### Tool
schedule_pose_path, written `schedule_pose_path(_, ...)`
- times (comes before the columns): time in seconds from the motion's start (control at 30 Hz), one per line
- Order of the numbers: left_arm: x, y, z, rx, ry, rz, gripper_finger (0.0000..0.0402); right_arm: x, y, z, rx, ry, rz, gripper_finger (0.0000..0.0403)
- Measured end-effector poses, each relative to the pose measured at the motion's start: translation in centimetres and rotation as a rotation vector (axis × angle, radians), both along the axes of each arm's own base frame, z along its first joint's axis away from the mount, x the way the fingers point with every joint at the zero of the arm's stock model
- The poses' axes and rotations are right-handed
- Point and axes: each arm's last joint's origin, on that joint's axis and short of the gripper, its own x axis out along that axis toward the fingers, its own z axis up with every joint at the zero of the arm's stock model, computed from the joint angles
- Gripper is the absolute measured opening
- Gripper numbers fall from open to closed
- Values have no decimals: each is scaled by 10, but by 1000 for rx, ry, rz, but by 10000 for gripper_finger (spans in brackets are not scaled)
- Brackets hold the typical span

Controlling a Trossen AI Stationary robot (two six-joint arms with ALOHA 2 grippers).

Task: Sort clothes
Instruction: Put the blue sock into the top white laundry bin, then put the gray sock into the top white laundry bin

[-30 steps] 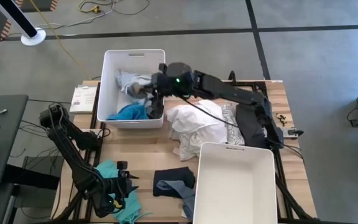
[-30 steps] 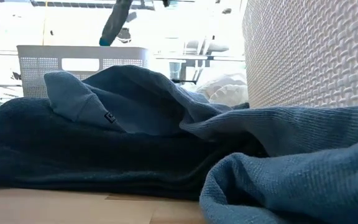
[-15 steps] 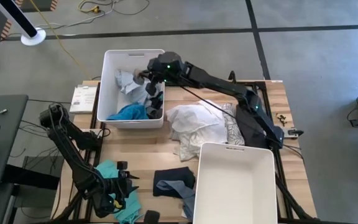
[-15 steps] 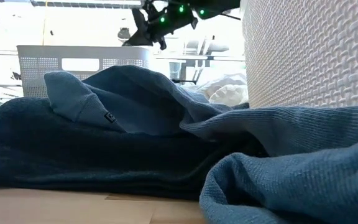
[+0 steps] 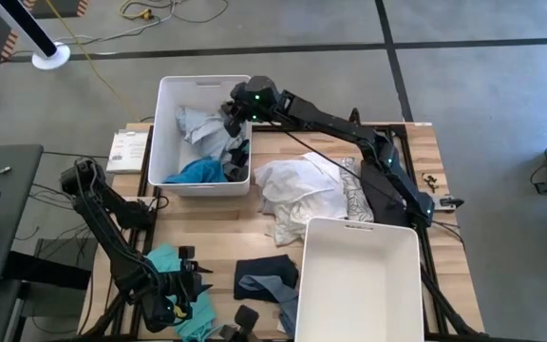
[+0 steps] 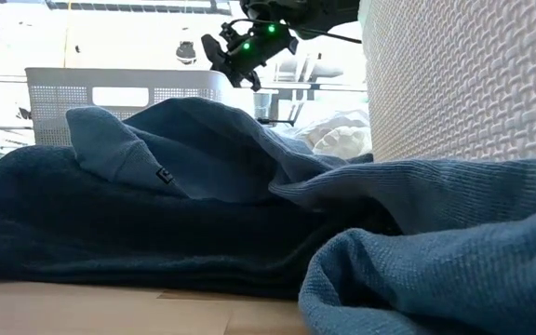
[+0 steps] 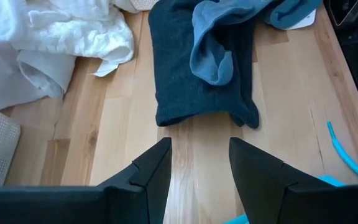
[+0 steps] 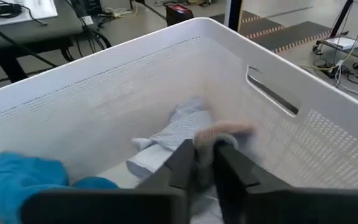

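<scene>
right gripper (image 5: 233, 122): over far-left white bin (image 5: 166, 103), fingers narrowly parted, pale grey garment (image 8: 178, 127) seemingly just leaving them to join blue one (image 5: 198, 172) | left gripper (image 7: 199, 163): waits at table's near-left corner, half open, empty, facing dark blue garment (image 7: 194, 62) | white heap (image 5: 297, 186): mid-table, unsorted
</scene>
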Motion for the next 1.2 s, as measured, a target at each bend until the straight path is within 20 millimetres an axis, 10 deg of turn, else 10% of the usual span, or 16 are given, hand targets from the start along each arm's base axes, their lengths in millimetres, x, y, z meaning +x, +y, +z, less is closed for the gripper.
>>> schedule_pose_path(0.33, 0, 0, 0, -12, -2, 9, 156, 0, 9, 1, 36, 18, -7, 252)
schedule_pose_path(0.57, 0, 0, 0, -14, -2, 8, 156, -9, 27, 24, 72, -3, 41, 276)
schedule_pose_path(1.2, 1, -2, 1, 0, -7, -23, 156, -62, 196, 83, 118, 275, 504, 276)
